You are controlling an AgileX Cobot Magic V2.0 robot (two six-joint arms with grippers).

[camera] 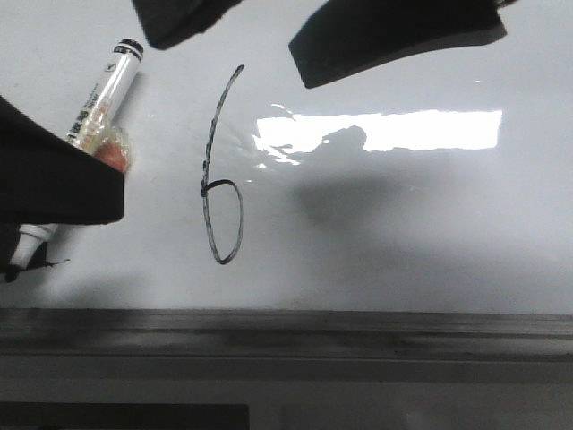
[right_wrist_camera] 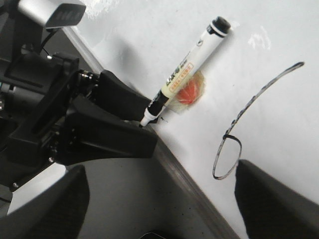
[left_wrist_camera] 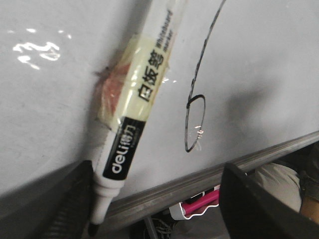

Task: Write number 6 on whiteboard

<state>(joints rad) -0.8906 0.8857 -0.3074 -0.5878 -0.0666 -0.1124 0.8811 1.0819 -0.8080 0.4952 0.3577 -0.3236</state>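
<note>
Left gripper (left_wrist_camera: 154, 209) hangs with its jaws spread wide, nothing between them, and the marker (camera: 98, 98) lies flat on the whiteboard (camera: 403, 233) just off its left finger (left_wrist_camera: 70, 204). Right gripper (right_wrist_camera: 159, 199) is spread apart too, empty, hovering over the far, middle part of the board near the 6. The number 6 (camera: 219, 179) sits in the middle of the board, left of the bright strip of glare (camera: 385, 130), its slanted stem rising from a narrow loop at the near end.

The marker lies well left of the 6, black tail cap toward the far edge and tip toward the near edge. Yellowish tape (left_wrist_camera: 134, 74) wraps its barrel, with an orange-red patch (right_wrist_camera: 187, 93) under it. A small black smudge (camera: 54, 262) marks the board beside the tip.

From the front, the left arm's black body (camera: 54, 179) covers the marker's middle, and the dark fingers (camera: 394, 36) of the right gripper block the far part of the board. The left wrist view shows what the front hides: the whole barrel with its printed label, plus the grey frame (left_wrist_camera: 209, 177) along the board's near edge and something pink (left_wrist_camera: 202, 201) below it. The right wrist view alone shows the left arm (right_wrist_camera: 75, 124) from the side, sitting right at the marker's tip.
</note>
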